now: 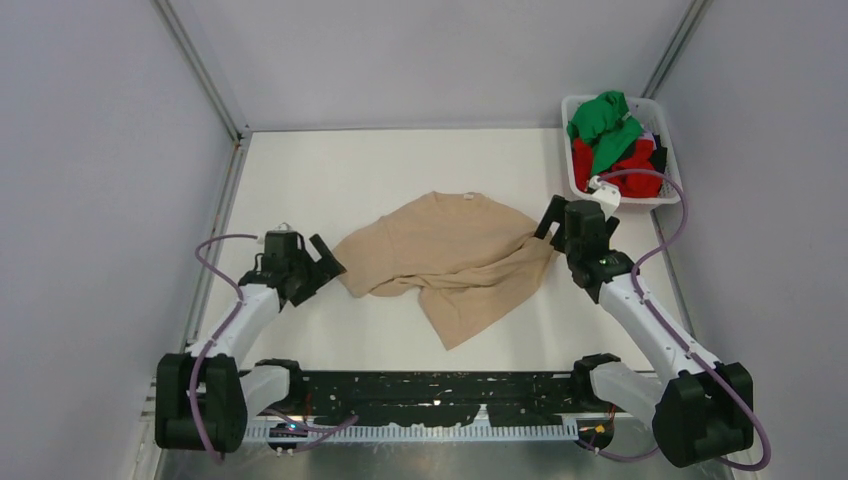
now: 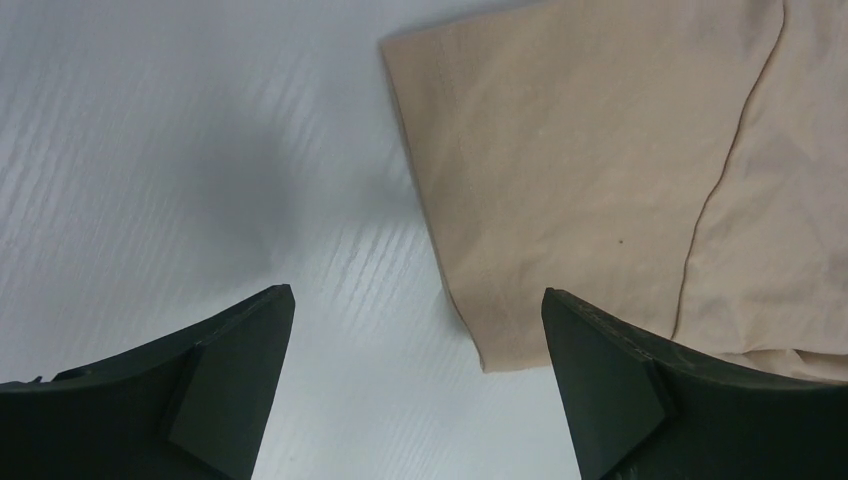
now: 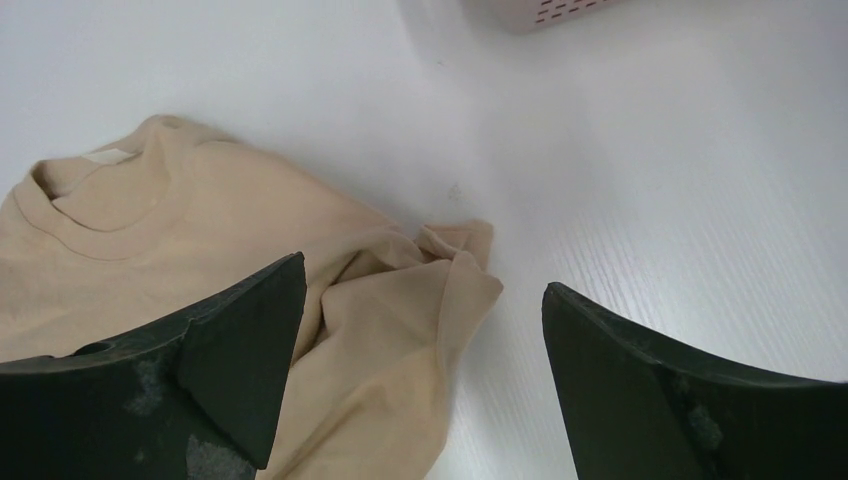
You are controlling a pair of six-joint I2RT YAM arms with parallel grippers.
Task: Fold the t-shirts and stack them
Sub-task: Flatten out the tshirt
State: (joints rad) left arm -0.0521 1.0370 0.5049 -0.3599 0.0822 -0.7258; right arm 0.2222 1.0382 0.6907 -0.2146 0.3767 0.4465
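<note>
Left gripper (image 1: 320,262) has its jaws spread wide with nothing between them, low over the table (image 1: 330,170), just off the left sleeve edge of the beige t-shirt (image 1: 450,255). In the left wrist view the sleeve hem (image 2: 470,250) lies flat, running in toward the right-hand finger.

Right gripper (image 1: 553,222) is also spread and holds nothing, hovering at the shirt's right side. The right wrist view shows the right sleeve (image 3: 455,270) bunched up below the gap and the collar (image 3: 110,200) off to the left.

The beige shirt sits mid-table between the two arms, collar away from the bases. It is rumpled, not laid flat: the lower body is skewed, with one corner pointing at the near edge.

The green t-shirt (image 1: 605,125) and red t-shirt (image 1: 635,160) are heaped in the white basket (image 1: 668,150) at the far right corner, well apart from the beige one.

Progress judged as early. One shirt is out but not smoothed, no clean fold is visible, and no stack has been started. Left to do: flatten and fold the beige shirt, then pull, fold and stack the other two.
</note>
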